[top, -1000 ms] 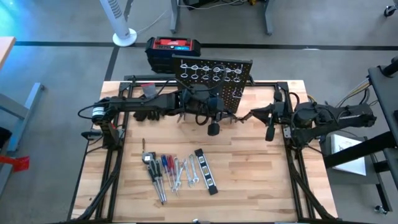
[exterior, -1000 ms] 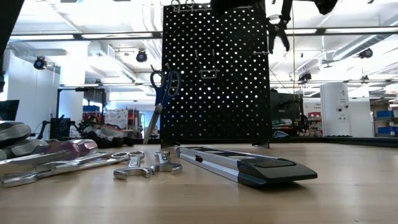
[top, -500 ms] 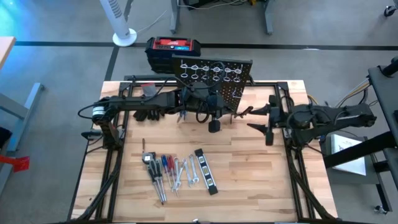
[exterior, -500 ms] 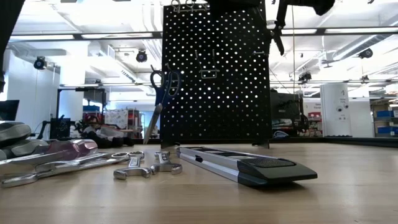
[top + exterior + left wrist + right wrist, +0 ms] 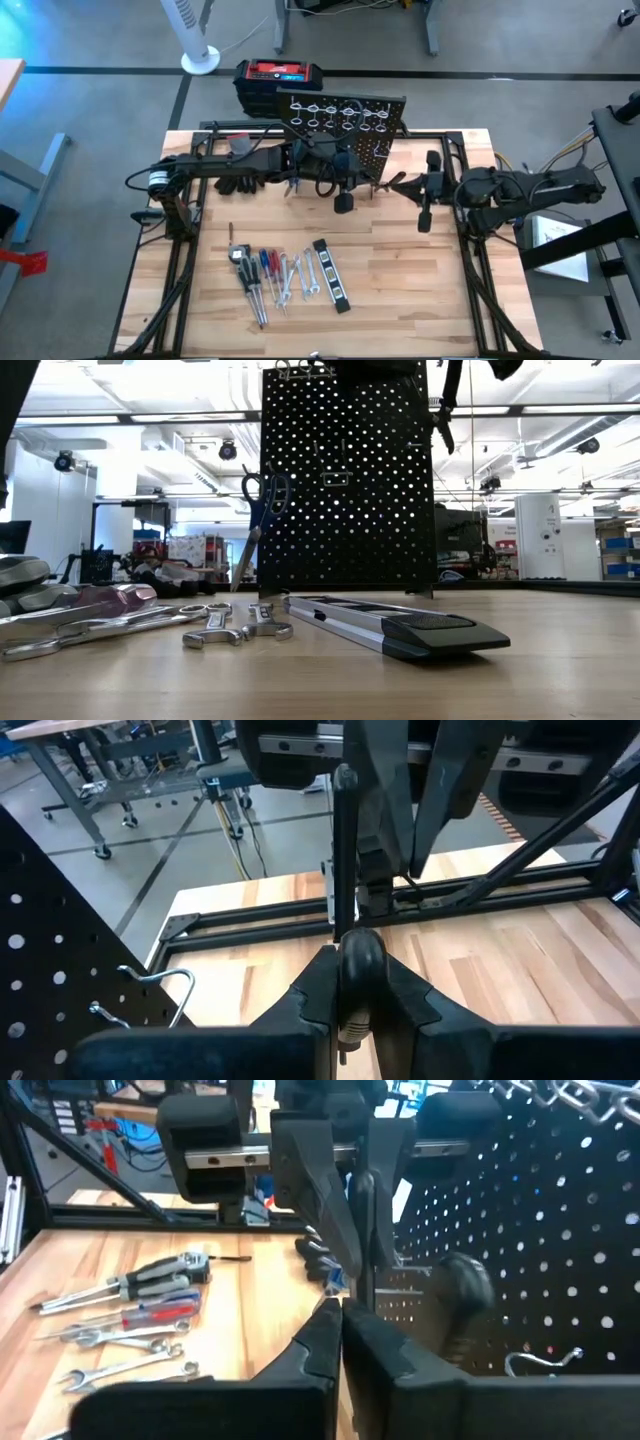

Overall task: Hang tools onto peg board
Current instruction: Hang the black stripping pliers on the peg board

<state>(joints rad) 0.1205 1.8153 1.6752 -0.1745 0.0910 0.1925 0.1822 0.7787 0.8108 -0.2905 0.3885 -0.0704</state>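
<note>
1. Since half a second ago, the right gripper (image 5: 340, 1325) has slid a little toward the peg board (image 5: 345, 510). Its fingers were spread then and are pressed together now. The left arm has not shifted.
2. At nine o'clock on the table (image 5: 400, 290), the left arm reaches in across a pair of dark gloves (image 5: 235, 182), which lie under it.
3. At about seven o'clock, loose tools lie in a fanned row near the front edge. From the left they are grey-and-black-handled tools, then blue- and red-handled screwdrivers (image 5: 266, 266), then silver wrenches (image 5: 225, 630), then a black level (image 5: 400, 625) at six o'clock.
4. At twelve o'clock, the black peg board stands upright at the table's back edge, with a row of silver hooks along its top. Blue-handled scissors (image 5: 262, 495) hang at its left side.
5. Behind the board, off the table, a black box with a red top (image 5: 280, 73) sits on the floor.
6. Just in front of the board, near the table's centre, is the left gripper (image 5: 358, 975). Its fingers are clamped on a dark-handled tool (image 5: 360, 952). The tool's thin metal end sits between them and its rounded grip points toward the other arm.
7. At about two o'clock, the right gripper faces the left one, close to the far end of that grip. Whether its closed fingers pinch the grip cannot be told.
8. At three o'clock, the right arm stretches back to its base at the table's edge.
</note>
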